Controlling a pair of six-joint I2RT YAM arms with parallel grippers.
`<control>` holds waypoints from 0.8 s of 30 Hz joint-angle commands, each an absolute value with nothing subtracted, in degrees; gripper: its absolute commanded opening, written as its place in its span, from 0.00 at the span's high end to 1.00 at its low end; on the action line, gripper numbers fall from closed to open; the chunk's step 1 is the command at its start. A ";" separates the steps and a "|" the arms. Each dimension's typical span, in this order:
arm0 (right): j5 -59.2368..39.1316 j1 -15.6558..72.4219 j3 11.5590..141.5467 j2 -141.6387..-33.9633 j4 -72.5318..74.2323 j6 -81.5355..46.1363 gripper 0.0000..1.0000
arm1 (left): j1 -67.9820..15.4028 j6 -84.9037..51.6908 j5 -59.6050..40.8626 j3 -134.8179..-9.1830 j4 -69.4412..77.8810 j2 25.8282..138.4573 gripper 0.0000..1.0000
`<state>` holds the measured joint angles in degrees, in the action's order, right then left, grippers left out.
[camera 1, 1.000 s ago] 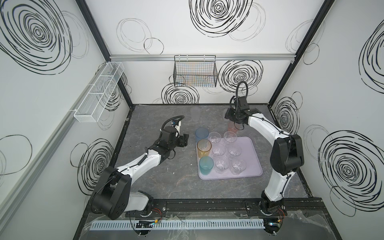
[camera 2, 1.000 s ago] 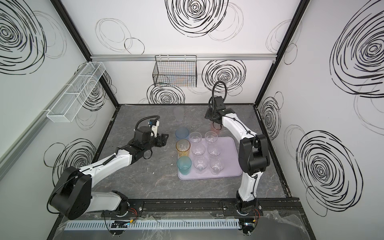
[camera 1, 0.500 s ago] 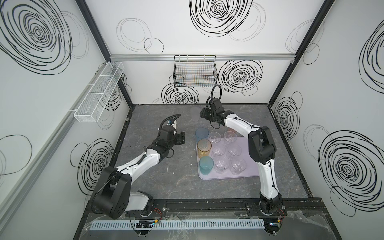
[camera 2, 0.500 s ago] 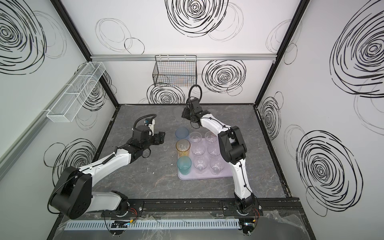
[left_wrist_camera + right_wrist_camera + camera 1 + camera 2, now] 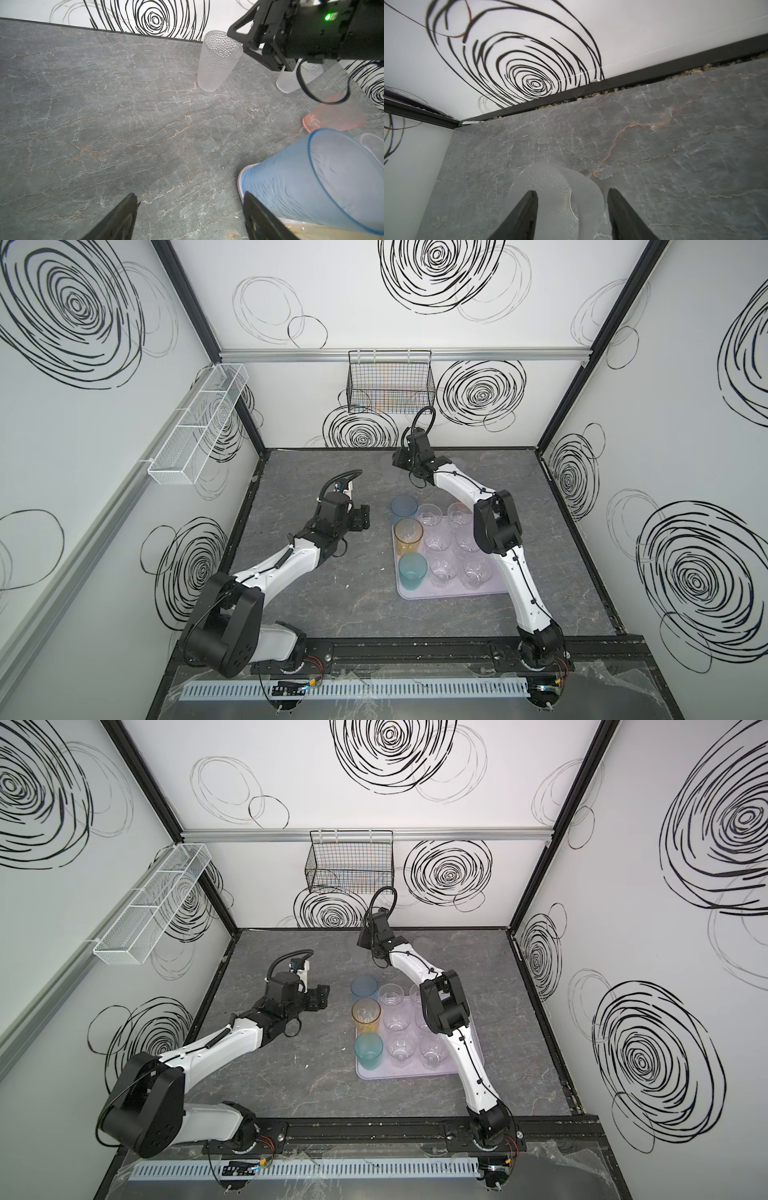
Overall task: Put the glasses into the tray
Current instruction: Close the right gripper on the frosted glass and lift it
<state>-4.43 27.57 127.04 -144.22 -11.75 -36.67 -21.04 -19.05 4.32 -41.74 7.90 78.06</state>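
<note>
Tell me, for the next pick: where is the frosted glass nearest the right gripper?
In both wrist views the frosted glass stands upright near the back wall, between the right gripper's open jaws.

Both top views look steeply down from high at the front, sharing the whole counter (image 5: 353, 601). Both wrist views sit low and close, facing the back wall (image 5: 633, 31), and share one frosted glass (image 5: 217, 62)
</note>
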 commanded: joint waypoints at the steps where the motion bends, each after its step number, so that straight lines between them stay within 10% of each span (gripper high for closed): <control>1: -2.49 27.50 130.88 -145.79 -14.76 -34.45 0.50 | -20.83 -18.54 4.79 -41.30 10.40 78.39 0.17; 14: -0.94 27.41 130.16 -143.82 -18.04 -31.86 0.90 | -20.79 -18.82 4.70 -41.58 10.19 78.59 0.17; 24: -2.22 28.20 126.52 -133.71 -18.18 -31.25 1.00 | -20.93 -19.03 6.14 -41.31 9.99 77.79 0.17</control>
